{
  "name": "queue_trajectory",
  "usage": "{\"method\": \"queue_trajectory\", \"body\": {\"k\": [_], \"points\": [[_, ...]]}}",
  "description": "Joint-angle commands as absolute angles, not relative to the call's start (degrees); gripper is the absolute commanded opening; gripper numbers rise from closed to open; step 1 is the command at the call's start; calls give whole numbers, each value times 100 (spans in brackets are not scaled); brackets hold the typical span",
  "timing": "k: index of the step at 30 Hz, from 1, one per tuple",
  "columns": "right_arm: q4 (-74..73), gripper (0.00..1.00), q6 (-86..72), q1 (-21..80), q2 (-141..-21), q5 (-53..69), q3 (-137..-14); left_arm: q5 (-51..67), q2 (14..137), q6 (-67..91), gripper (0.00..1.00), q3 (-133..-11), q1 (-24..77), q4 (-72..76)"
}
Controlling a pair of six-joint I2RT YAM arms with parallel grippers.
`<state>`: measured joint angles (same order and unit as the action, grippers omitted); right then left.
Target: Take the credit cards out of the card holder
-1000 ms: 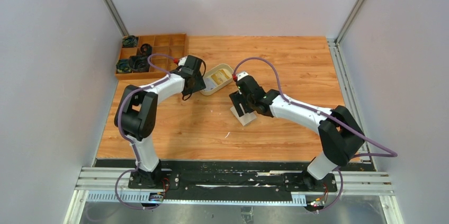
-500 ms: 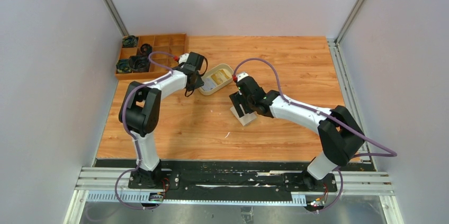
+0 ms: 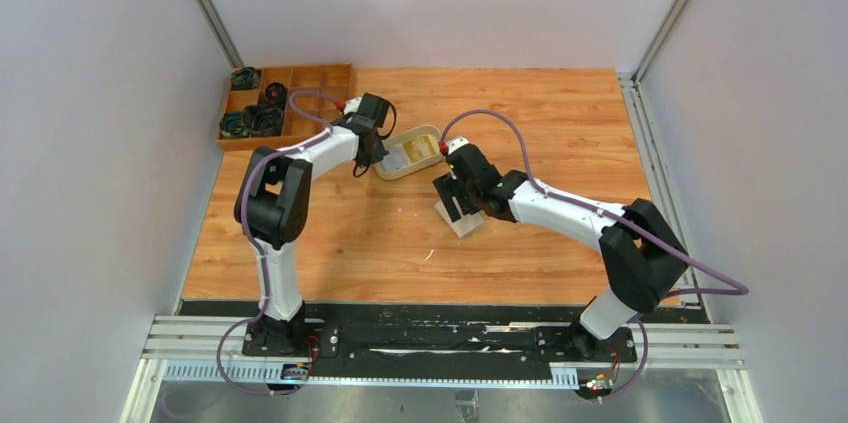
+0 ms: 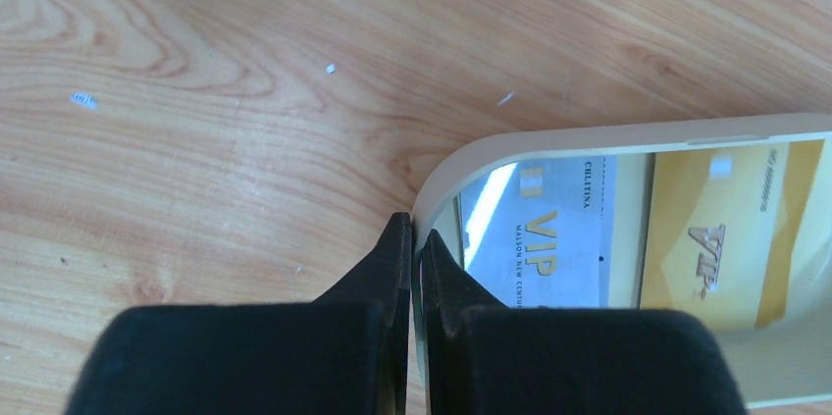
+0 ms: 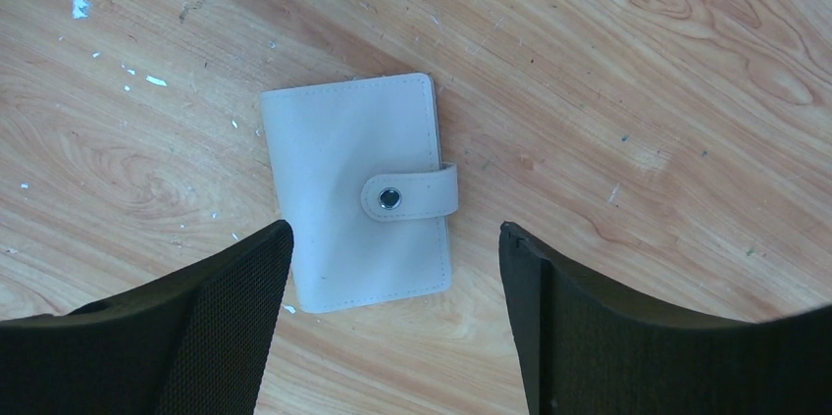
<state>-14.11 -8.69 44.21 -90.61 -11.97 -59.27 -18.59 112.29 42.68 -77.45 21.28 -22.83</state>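
Two credit cards lie in a beige oval tray (image 4: 608,137): a pale blue one (image 4: 549,238) and a yellow one (image 4: 726,229), both marked VIP. My left gripper (image 4: 414,238) is shut on the tray's left rim, one finger outside the wall and one inside. From above, the tray (image 3: 432,129) sits mid-table with the left gripper (image 3: 378,157) at its left end. The card holder (image 5: 353,189) lies flat on the wood with its snap tab fastened. My right gripper (image 5: 394,231) hovers open just above it, with nothing between the fingers. The top view shows the card holder (image 3: 464,223) partly under that gripper (image 3: 452,201).
A wooden compartment box (image 3: 300,93) holding dark round parts stands at the back left, close behind the left arm. Grey walls and metal rails border the wooden table (image 3: 560,103).
The left gripper has closed from open onto the tray's rim, and its arm has shifted toward the back. The right arm and the card holder have not moved.
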Motion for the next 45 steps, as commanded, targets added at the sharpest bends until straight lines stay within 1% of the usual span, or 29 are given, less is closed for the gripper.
{"method": "queue_trajectory", "body": {"k": [1,7,11,17,19,22,26,28,31,33,36,37,42,45], "points": [[-1412,81,-812,4353,-9149,-1187,-5855,-1685,11519,3960,0,-8196,2127,-2326],[-1335,81,-798,4341,-9138,-1097,-5782,-1696,11703,3653,0,-8495,2136,-2391],[-1148,82,-795,4297,-9110,-930,-5622,-1658,11896,3370,0,-8909,2136,-2614],[-890,81,-950,4186,-9189,-839,-5292,-1426,12095,2995,0,-9257,2136,-2707],[-710,79,-965,4175,-9142,-783,-5145,-1401,12120,2912,8,-9295,2136,-2699],[-518,71,-965,4156,-9132,-728,-5028,-1364,12151,2836,21,-9346,2136,-2688],[-304,67,-980,4135,-9135,-691,-4963,-1329,12182,2827,38,-9405,2136,-2676],[-215,65,-997,4136,-9156,-703,-4954,-1338,12162,2817,49,-9404,2136,-2652],[-150,63,-1003,4116,-9274,-686,-5012,-1419,12029,2772,71,-9389,2136,-2630],[-149,59,-988,4113,-9347,-651,-5083,-1516,11880,2710,80,-9379,2136,-2617],[-149,46,-976,4093,-9441,-609,-5182,-1704,11650,2587,86,-9391,2136,-2654],[-149,45,-969,4088,-9474,-607,-5199,-1747,11550,2567,86,-9382,2136,-2668],[-109,47,-991,4022,-9590,-589,-5195,-1613,10963,2542,88,-9111,2136,-2633],[-101,53,-1001,3982,-9608,-639,-5181,-1378,10485,2612,87,-8666,2148,-2516]]}}
